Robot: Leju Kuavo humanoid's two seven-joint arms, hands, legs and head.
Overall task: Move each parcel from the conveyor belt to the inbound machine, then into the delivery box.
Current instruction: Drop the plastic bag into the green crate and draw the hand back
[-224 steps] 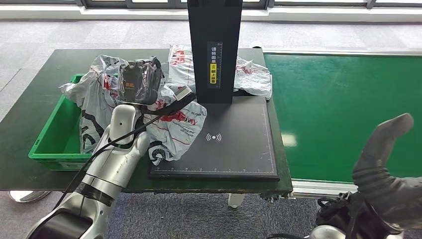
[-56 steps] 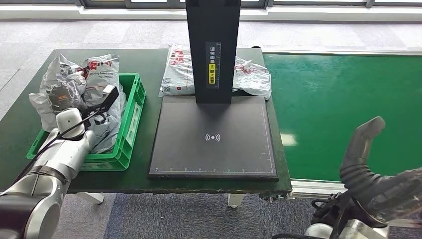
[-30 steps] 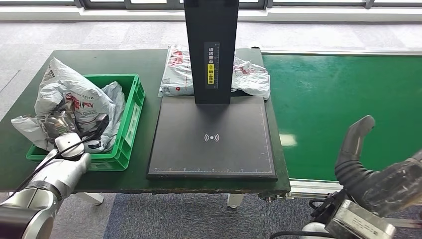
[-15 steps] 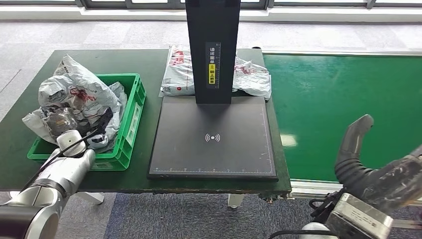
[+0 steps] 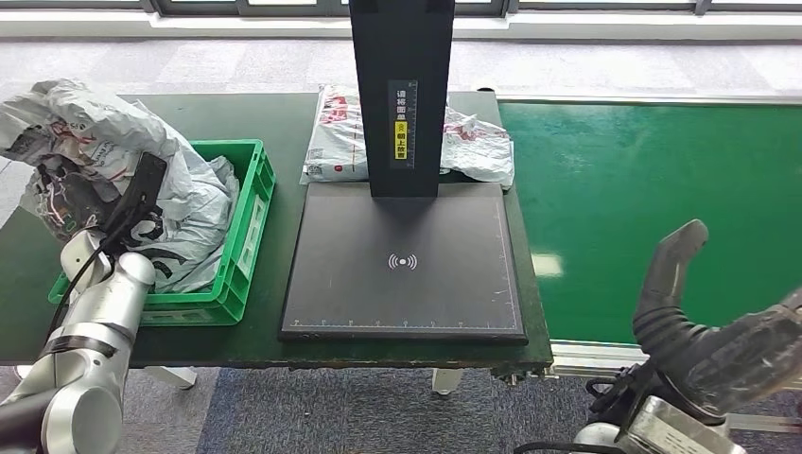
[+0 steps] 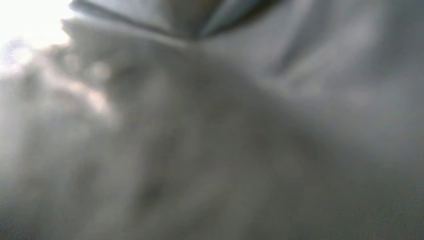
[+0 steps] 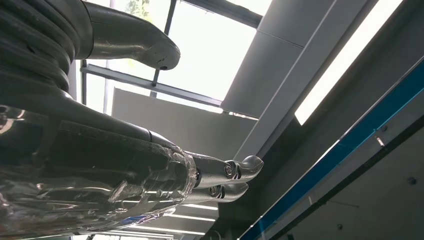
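Parcel (image 5: 85,128) (crumpled) being released by left hand (image 5: 71,203) | over green crate (image 5: 248,227) | right hand (image 5: 719,331) spread, empty

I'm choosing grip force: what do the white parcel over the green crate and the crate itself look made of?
The white printed parcel, which the left hand is releasing, looks like thin glossy plastic film: it crumples and creases and catches the light. The green crate looks like rigid moulded plastic, with straight ribbed walls and an even, slightly shiny colour.
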